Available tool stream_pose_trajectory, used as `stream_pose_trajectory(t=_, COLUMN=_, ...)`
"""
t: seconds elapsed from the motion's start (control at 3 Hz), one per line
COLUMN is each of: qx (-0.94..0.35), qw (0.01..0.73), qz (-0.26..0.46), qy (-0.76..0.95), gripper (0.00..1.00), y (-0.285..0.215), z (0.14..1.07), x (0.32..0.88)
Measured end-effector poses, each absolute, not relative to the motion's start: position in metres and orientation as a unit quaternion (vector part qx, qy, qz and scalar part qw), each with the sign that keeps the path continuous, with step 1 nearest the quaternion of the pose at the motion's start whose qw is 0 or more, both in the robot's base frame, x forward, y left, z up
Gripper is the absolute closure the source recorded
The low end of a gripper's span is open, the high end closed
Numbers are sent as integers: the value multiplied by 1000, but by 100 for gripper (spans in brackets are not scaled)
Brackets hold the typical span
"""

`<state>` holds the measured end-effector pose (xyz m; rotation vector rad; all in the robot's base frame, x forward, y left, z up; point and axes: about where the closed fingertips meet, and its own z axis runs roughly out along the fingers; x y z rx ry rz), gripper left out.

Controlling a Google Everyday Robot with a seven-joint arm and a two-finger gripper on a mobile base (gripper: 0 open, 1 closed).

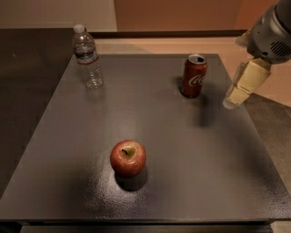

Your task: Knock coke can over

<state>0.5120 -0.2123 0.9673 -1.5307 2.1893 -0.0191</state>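
Looking down from the near edge, I have the dark grey table [182, 182] filling most of my view, its top slightly speckled and shiny under the light. Nearest to me, a little left of centre, sits a red apple [128, 158] with its stem dimple facing up and a soft shadow pooled on its near side. It stands well apart from everything else.

Farther back and to the right is the coke can [194, 76], upright on the far right part of the table, a short way in from the far edge. Its white script faces right and towards me, and the silver top shows its opening. Nothing touches it.

To the right of the can, at about the same depth, the gripper [238, 93] hangs over the right edge of the table, its cream-coloured end pointing down and leftward. There is a clear gap between it and the can. Whether the claw is spread or pressed together I cannot tell from this angle. Above it, the grey rounded housing of the arm [273, 32] runs out at the top right corner.

On the far left, a clear plastic water bottle [87, 57] stands upright with its white cap on, well apart from the can. Beyond the table lies a tan floor [182, 43] and an orange-brown wall [182, 13].
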Motion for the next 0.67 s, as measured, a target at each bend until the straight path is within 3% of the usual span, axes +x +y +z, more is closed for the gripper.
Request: stream_pose_trajectory(t=0.67, qx=-531, qw=271, qz=36, qy=802, gripper=0, y=-215, z=949, x=570)
